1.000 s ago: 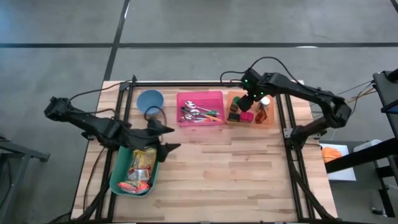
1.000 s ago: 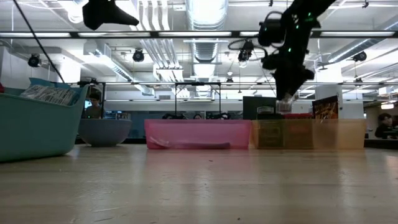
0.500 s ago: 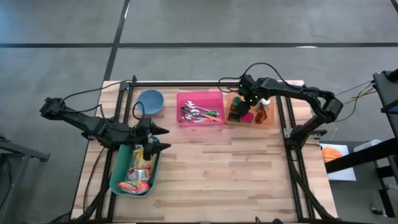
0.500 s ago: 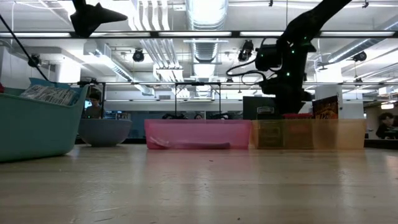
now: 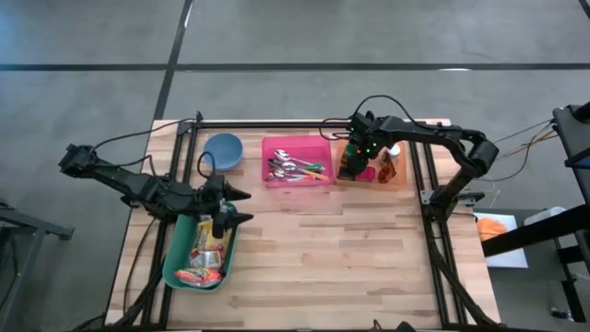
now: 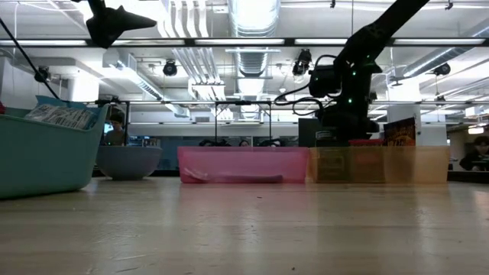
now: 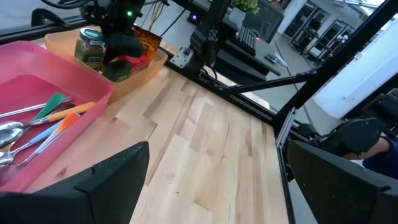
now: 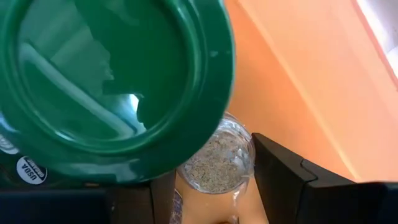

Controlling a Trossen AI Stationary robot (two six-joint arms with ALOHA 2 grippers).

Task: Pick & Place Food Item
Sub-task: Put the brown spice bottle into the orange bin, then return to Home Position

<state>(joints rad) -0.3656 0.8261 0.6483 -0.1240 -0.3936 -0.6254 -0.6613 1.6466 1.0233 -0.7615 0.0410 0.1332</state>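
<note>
Reaching down into the orange bin [image 5: 398, 175] at the table's far right, the right gripper [image 5: 355, 162] is being lowered among the food items, close over a green-lidded jar [image 8: 112, 87]. A small glass jar of pale grains [image 8: 217, 158] is being held between its fingers [image 8: 292, 183] in the right wrist view; they are standing partly apart. It is being set down in the bin, so the pick and carry are judged to be done, with only the release left.

The left gripper [image 5: 238, 206] is being held well open above the teal bin [image 5: 171, 263] of packets, waiting.

Light wooden planks are being used as the table top [image 5: 341, 258], bordered by a dark metal frame. A pink tray [image 5: 296, 141] of spoons and a blue bowl [image 5: 222, 148] are being kept along the far edge. Beyond, a wide workshop with ceiling ducts and strip lights is being shown.
</note>
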